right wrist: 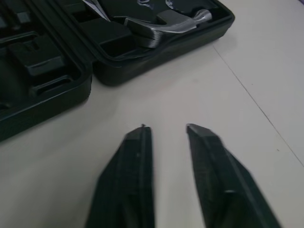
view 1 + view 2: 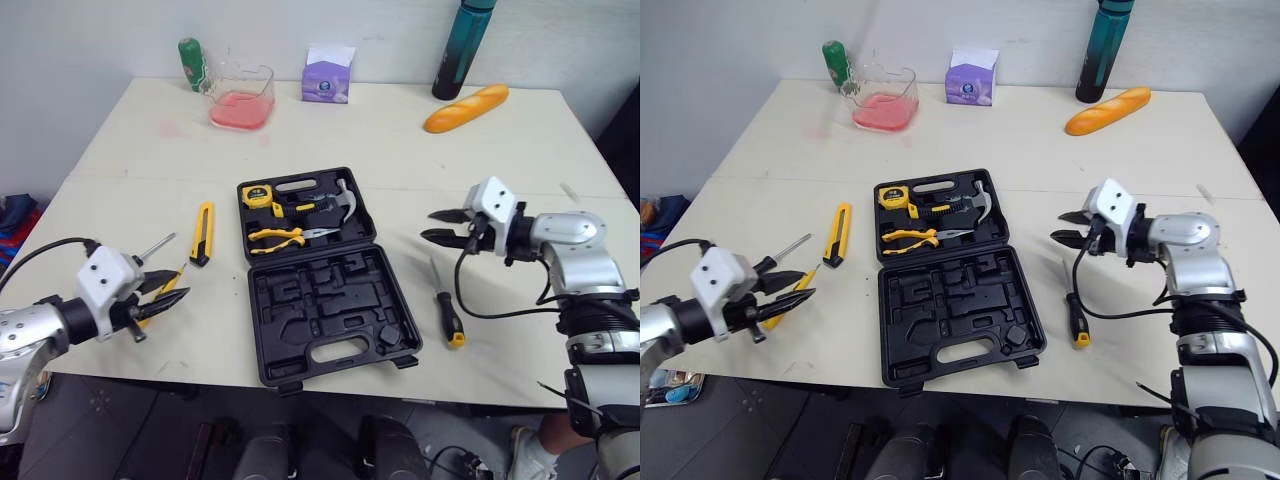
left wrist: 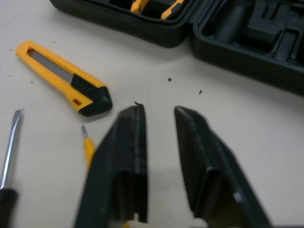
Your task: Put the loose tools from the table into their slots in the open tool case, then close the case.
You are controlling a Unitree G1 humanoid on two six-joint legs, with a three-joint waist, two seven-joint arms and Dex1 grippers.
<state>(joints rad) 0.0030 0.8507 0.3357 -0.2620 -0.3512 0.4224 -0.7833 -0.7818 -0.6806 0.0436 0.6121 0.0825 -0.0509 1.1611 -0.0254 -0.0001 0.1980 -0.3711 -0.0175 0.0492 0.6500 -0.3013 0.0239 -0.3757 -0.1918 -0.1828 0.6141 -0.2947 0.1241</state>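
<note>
The tool case (image 2: 330, 310) is plain black on a cream table (image 2: 400, 140). Yellow and black recur on the utility knife (image 2: 202, 233), tape measure (image 2: 258, 194), pliers (image 2: 275, 237) and screwdriver (image 2: 447, 312) (yellow only at its butt). The hammer (image 2: 342, 198) has a silver head.

A pale counter (image 2: 400, 150) is shown with an open black tool case (image 2: 330, 310) laid at its centre. A yellow utility knife (image 2: 202, 232) and a slim screwdriver (image 2: 155, 245) are placed to the left of the case, and a yellow-tipped screwdriver (image 2: 447, 308) to the right. Along the far edge are ranged a green bottle (image 2: 191, 62), a clear tub (image 2: 241, 97), a purple box (image 2: 328, 78), a teal bottle (image 2: 463, 50) and a bread loaf (image 2: 466, 108).
</note>
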